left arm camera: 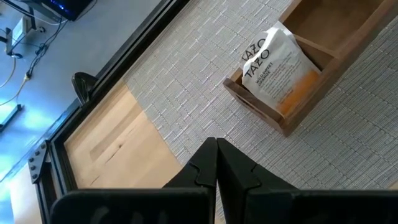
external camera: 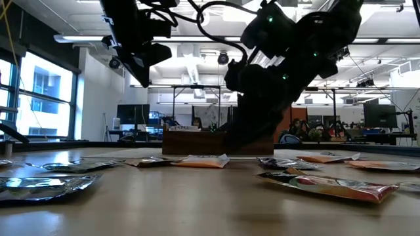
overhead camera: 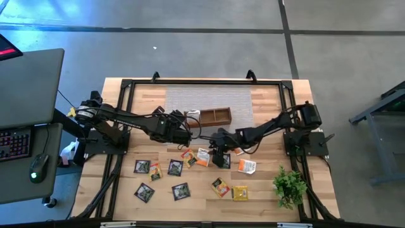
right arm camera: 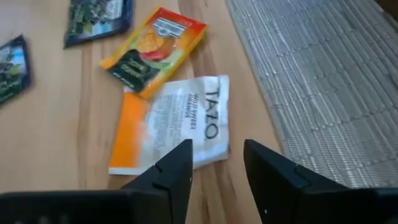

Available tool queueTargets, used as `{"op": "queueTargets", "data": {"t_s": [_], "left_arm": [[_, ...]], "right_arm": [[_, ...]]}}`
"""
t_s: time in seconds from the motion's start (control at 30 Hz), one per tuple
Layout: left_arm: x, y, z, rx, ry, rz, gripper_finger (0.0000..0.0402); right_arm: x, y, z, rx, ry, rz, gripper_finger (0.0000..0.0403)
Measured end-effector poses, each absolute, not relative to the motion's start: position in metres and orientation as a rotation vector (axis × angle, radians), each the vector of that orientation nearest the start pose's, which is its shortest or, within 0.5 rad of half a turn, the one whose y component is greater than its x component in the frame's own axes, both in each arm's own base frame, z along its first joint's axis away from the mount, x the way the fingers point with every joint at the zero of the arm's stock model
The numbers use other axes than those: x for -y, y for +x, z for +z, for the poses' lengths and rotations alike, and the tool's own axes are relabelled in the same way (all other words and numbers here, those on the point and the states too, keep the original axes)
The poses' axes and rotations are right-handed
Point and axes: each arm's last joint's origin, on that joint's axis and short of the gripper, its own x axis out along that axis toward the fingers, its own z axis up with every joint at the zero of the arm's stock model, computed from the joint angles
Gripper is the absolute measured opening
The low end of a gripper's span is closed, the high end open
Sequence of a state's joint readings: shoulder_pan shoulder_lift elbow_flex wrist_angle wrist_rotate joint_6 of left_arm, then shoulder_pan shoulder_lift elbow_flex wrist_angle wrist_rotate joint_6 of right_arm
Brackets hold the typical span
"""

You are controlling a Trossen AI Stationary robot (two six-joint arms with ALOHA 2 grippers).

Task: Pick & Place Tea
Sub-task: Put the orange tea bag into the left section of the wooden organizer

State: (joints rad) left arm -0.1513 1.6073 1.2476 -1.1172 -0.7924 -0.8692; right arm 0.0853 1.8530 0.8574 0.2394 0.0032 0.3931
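Right claw [right arm camera: 216, 177] is open and empty, hovering low over the desk [right arm camera: 56, 137]. White-and-orange Tazo sachet [right arm camera: 171, 130] lies flat just ahead between its fingers, long axis crosswise. Left claw [left arm camera: 216, 168] is closed and empty beside the wooden tray [left arm camera: 348, 50], farther off.

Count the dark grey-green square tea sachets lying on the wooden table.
5 dark grey-green sachets: three in a row, two nearer the table edge; the right gripper may hide another.
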Motion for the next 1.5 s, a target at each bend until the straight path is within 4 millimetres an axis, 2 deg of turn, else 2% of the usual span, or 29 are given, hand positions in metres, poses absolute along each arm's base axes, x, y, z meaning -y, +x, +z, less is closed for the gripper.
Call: {"op": "queueTargets", "data": {"t_s": [0.43, 0.7, 0.87, 0.97, 1.1, 1.17, 1.33, 1.5], "left_arm": [[0.023, 0.288, 0.250, -0.971, -0.032, 1.005, 0.0000], [0.023, 0.288, 0.250, -0.971, -0.030, 1.006, 0.0000], [0.023, 0.288, 0.250, -0.974, -0.028, 1.006, 0.0000], [0.023, 0.288, 0.250, -0.976, -0.027, 1.007, 0.0000], [0.023, 0.287, 0.250, -0.977, -0.025, 1.007, 0.0000], [0.023, 0.287, 0.250, -0.977, -0.025, 1.007, 0.0000], [0.023, 0.287, 0.250, -0.977, -0.025, 1.008, 0.0000], [0.023, 0.287, 0.250, -0.977, -0.024, 1.008, 0.0000]], "right_arm": [[-0.029, 0.346, 0.117, -0.754, 0.337, -0.095, 0.0134], [-0.031, 0.351, 0.100, -0.758, 0.317, -0.124, 0.0133], [-0.032, 0.350, 0.097, -0.772, 0.295, -0.115, 0.0129], [-0.033, 0.350, 0.097, -0.777, 0.290, -0.108, 0.0101], [-0.032, 0.349, 0.097, -0.786, 0.276, -0.109, 0.0026], [-0.032, 0.349, 0.097, -0.784, 0.263, -0.106, 0.0008], [-0.033, 0.346, 0.110, -0.759, 0.243, -0.092, 0.0016], [-0.031, 0.346, 0.140, -0.655, 0.171, -0.103, 0.0006]]}}
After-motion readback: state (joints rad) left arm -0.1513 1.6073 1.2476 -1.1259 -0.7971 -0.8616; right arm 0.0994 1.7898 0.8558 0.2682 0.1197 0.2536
